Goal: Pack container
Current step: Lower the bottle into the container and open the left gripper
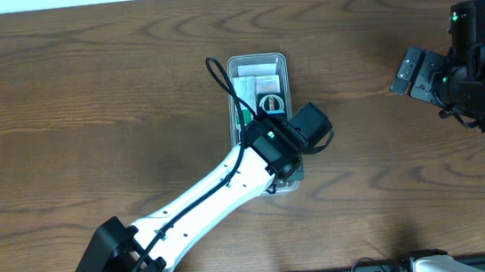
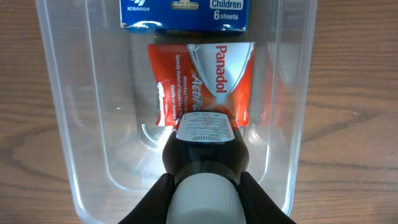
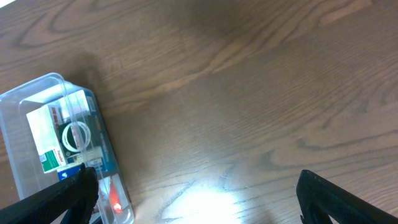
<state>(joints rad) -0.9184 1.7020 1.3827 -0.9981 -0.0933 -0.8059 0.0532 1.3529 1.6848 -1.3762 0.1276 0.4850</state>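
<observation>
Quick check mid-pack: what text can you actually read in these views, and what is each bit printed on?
"Panadol": on the red box lying in the container.
"Children" and "6 sheets": on the blue box beyond it.
"KOBAYASHI": on the same blue box, at its left.
Smaller white print on the red box: partly hidden, not readable.
Label on the dark bottle: too small to read.
Packs in the overhead and right wrist views: too small to read.
</observation>
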